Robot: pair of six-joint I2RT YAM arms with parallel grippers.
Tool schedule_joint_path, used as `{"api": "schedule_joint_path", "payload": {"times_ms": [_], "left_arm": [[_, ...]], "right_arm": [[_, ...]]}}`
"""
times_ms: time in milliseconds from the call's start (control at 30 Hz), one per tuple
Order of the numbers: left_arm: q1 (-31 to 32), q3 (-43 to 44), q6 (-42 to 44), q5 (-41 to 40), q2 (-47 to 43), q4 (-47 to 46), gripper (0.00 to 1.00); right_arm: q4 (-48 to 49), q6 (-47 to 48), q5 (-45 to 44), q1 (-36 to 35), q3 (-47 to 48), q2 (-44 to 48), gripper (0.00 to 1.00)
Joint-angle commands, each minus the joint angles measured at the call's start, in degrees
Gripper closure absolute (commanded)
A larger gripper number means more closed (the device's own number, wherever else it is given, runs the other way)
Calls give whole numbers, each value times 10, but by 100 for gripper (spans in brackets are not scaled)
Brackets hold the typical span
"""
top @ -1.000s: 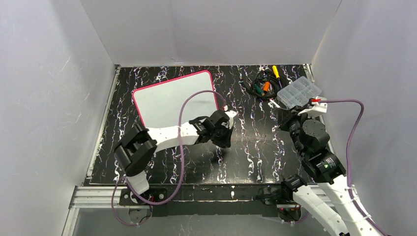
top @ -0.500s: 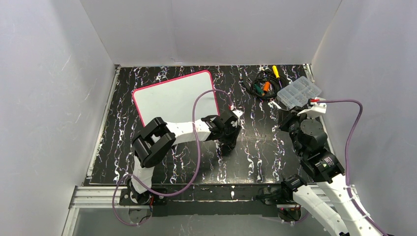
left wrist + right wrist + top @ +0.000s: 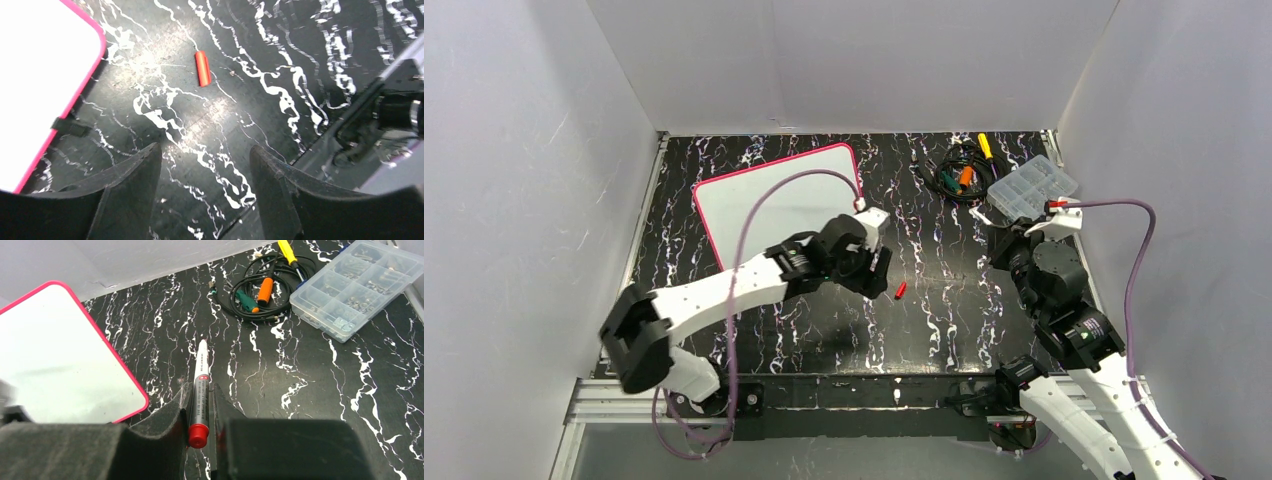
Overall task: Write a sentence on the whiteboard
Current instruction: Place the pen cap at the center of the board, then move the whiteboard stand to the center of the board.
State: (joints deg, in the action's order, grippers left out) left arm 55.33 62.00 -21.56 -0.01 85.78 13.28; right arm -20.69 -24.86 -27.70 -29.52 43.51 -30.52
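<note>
The whiteboard [image 3: 774, 200] [image 3: 40, 75] [image 3: 60, 355] lies flat at the back left, pink-edged, its face blank; no sentence is in view. My right gripper [image 3: 1002, 248] [image 3: 200, 390] is shut on a white marker [image 3: 201, 365] with a red butt end, which points away over the marbled table. My left gripper [image 3: 871, 270] [image 3: 205, 150] hovers open just right of the board's near corner, with nothing between its fingers. A small red cap [image 3: 901, 292] [image 3: 202, 68] lies loose on the table ahead of the left gripper.
A coil of black cables with orange, green and yellow handles [image 3: 961, 172] [image 3: 260, 295] sits at the back right. Beside it is a clear compartment box [image 3: 1031, 187] [image 3: 357, 287]. A black clip [image 3: 70, 127] sticks out from the board's edge. White walls enclose the table.
My left gripper has opened and risen, its elbow swinging out left. The red cap now lies on the table. The right arm has not moved.
</note>
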Motion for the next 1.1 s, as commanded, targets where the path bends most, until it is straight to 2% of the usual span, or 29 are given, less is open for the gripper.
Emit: {"api": "schedule_joint_path", "payload": {"times_ms": [0,133,333,533,700,900,1067], "left_arm": [[-16,-6,32,0,-110,100,36],[-67,15,46,33,-173,180,34],[-206,54,78,102,-245,255,31],[-350,67,90,218,-262,279,31],[-358,-2,38,133,-274,288,34],[-357,-151,-49,35,-324,206,46],[-351,-229,-97,-13,-326,131,48]], "right_arm": [[12,19,30,1,34,-3,99],[24,25,62,1,34,-8,99],[34,39,131,1,45,-28,99],[64,26,202,1,40,-54,99],[94,6,220,1,26,-69,99],[116,-3,228,1,14,-81,99],[119,-5,227,1,7,-79,99]]}}
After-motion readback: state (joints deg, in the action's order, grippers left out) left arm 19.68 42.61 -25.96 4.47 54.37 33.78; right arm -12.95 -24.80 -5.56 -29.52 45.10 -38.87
